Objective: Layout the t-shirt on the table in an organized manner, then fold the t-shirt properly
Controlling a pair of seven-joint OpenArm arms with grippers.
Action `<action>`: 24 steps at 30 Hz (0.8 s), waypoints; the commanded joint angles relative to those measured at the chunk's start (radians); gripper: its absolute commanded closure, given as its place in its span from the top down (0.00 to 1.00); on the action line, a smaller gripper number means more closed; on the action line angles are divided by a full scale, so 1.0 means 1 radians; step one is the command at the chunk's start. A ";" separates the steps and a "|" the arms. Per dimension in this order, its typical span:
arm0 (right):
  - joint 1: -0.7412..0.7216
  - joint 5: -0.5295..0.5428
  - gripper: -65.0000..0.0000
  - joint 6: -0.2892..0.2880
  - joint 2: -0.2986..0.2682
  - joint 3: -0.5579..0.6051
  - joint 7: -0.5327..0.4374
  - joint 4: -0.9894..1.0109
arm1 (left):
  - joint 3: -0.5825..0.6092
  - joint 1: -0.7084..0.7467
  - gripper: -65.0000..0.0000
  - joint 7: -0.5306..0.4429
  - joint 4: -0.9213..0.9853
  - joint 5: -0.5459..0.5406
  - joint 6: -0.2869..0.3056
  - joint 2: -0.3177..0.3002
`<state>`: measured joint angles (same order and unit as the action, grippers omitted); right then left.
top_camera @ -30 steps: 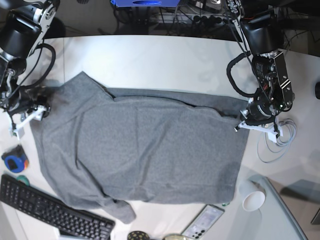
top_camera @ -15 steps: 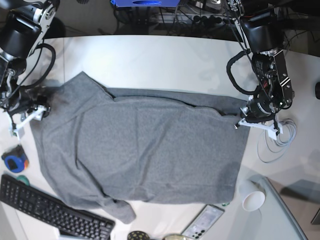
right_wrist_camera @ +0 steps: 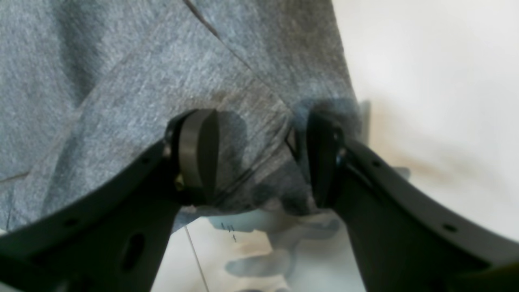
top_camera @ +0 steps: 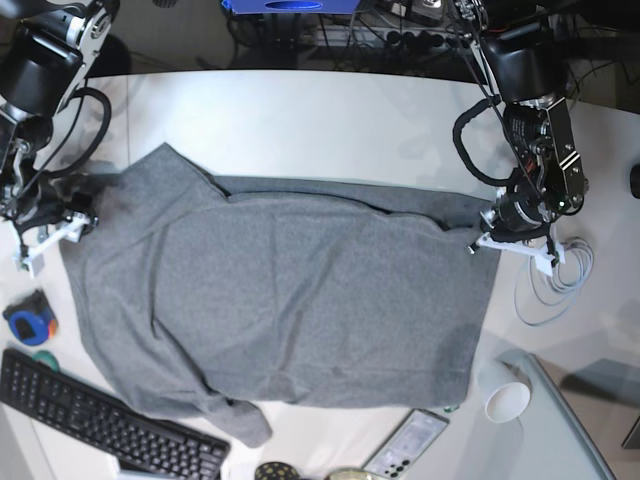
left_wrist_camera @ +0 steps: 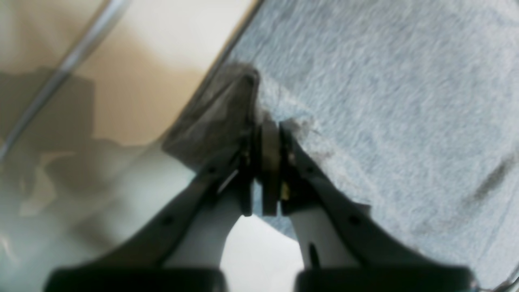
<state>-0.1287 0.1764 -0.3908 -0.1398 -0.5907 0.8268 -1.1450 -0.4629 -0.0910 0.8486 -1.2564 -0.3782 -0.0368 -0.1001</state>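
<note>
Broad white worktop, far corners cut off by the frame and by both arms. Spread across its middle, the grey t-shirt, mostly flat, lightly creased, a long fold line near its far edge, one sleeve bunched at the near left edge. Neck and any print not to be made out.

Along the near edge, partly cropped: a black keyboard at left, a phone lying flat, and a white cup standing upright, inside not visible. Coiled white cable at right, just off the shirt. Small blue object at left, unclear what.

Left hand at the scene's right side, low on the shirt's right edge. Close up: left hand clenched, pads pressed together on a pinched ridge of grey cloth, view blurred.

Right hand at the scene's left side, at the shirt's left edge, half hidden under its arm. Close up: right hand spread apart, both pads resting on the fabric with a flat band of cloth between them, not gripped.
</note>
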 commanded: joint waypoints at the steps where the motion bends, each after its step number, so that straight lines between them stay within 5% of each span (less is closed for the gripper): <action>1: -0.016 0.010 0.49 0.003 -0.013 0.001 -0.013 -0.016 | -0.003 -0.016 0.00 -0.015 -0.018 -0.006 0.001 -0.010; 20: -0.022 0.015 0.49 -0.087 -0.010 0.001 -0.014 -0.016 | -0.003 -0.016 0.00 -0.015 -0.016 -0.005 0.001 -0.011; 24: -0.030 0.015 0.34 -0.104 -0.005 0.001 -0.014 -0.016 | -0.004 -0.016 0.00 -0.015 -0.016 -0.005 0.001 -0.017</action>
<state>-0.1349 0.1776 -0.4835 -0.1318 -0.5907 0.8288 -1.1450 -0.4641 -0.0910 0.8494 -1.2564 -0.3782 -0.0368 -0.1032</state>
